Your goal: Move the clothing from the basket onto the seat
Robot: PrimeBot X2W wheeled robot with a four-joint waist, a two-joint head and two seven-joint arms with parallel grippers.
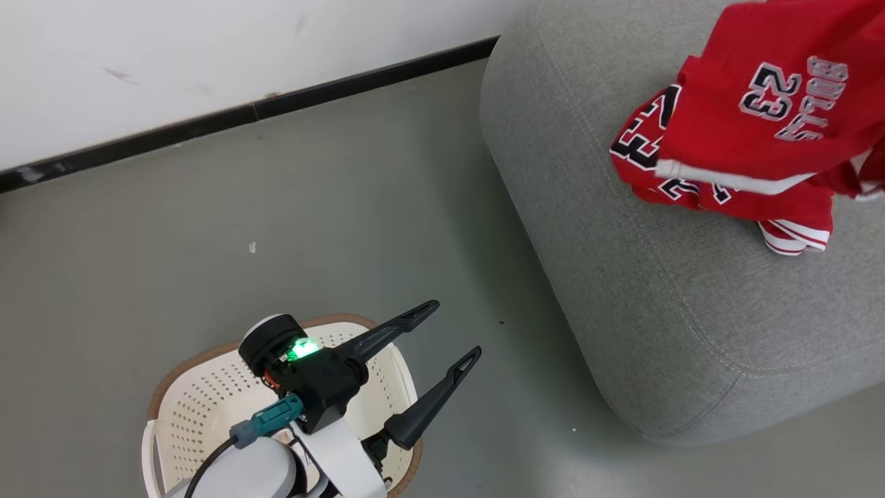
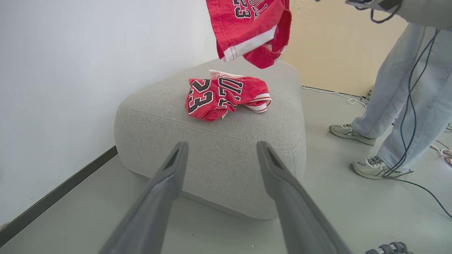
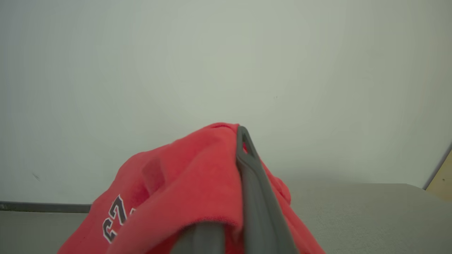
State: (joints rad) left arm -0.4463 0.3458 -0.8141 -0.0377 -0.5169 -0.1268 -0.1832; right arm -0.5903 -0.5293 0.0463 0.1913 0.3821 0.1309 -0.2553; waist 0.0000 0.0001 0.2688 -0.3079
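Beside the seat [image 2: 219, 176] stands a person [image 2: 399, 106]; right gripper [image 3: 241, 141] pinches a red garment [image 3: 183, 183]; left gripper [image 2: 221, 145] spread.

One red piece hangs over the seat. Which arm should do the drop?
Right. The right gripper is shut on the shorts, which hang above the seat, where the jersey lies. The left gripper is open by the basket, off to the seat's side, holding nothing.
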